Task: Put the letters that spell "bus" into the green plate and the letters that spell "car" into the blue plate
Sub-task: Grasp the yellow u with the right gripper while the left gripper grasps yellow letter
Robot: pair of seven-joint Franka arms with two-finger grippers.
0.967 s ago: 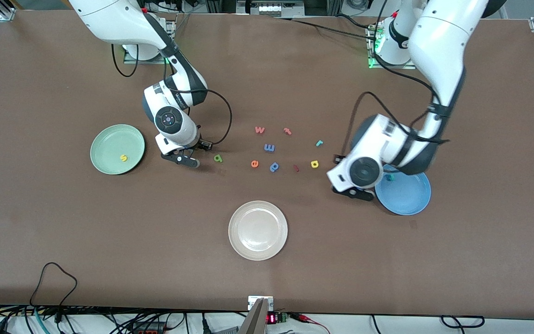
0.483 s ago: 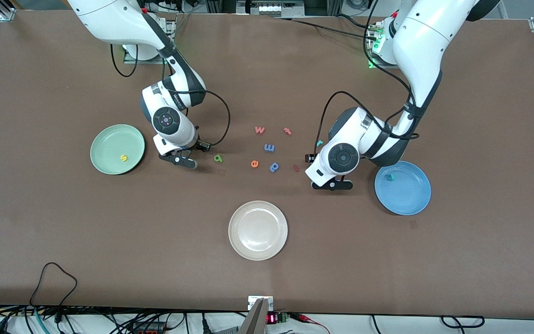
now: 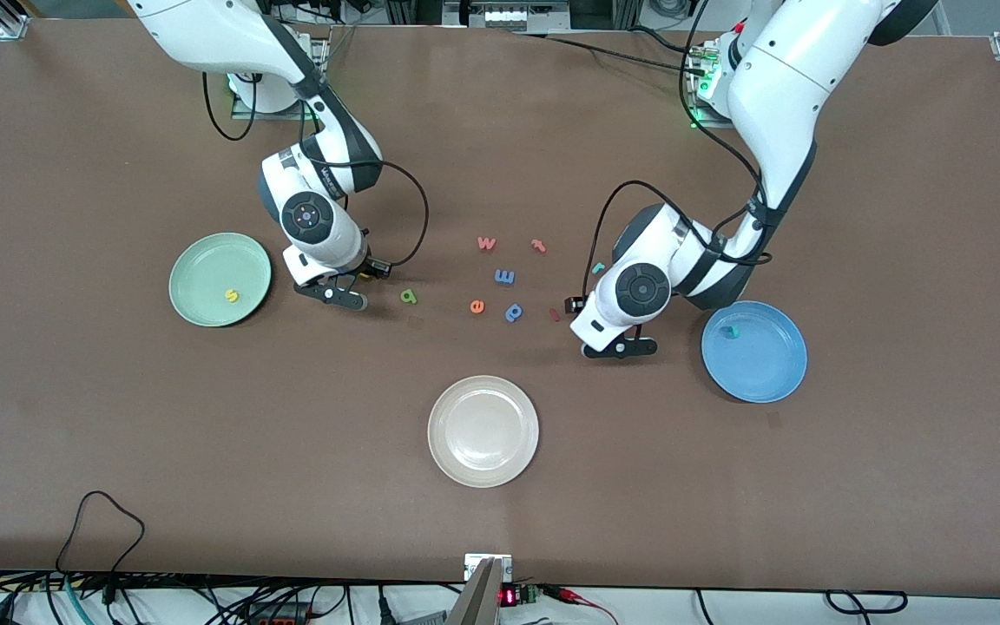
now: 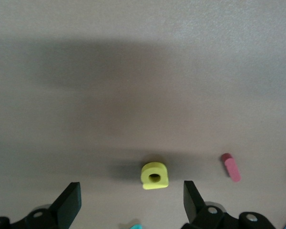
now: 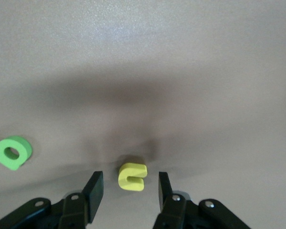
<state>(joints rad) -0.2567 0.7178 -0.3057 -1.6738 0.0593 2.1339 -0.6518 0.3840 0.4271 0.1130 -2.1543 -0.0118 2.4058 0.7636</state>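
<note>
1. Lying flat on the tabltop, the yellow "a" [image 4: 154, 175] is seen between the spread fingers of the left pincer [image 4: 131, 202], untouched; the fingers stand wide apart.
2. The yellow "u" [image 5: 132, 176] is framed between the fingers of the right pincer [image 5: 127, 188], which stand narrower with a gap on each side of the letter.
3. The green "b" [image 3: 409, 297] is found on the tabletop just beside the right pincer [image 3: 342, 296], toward the left arm's end.
4. A yellow "s" [image 3: 231, 295] is held in the green plate [image 3: 196, 260], and a teal "c" [image 3: 731, 332] in the blue plate [image 3: 769, 382].
5. The teal "r" [image 3: 598, 268] is seen on the tabletop close by the left arm's wrist.
6. Both arms are bent down from their bases, wrists low over the tabletop, the left pincer [image 3: 613, 347] between the letters and the blue plate.
</note>
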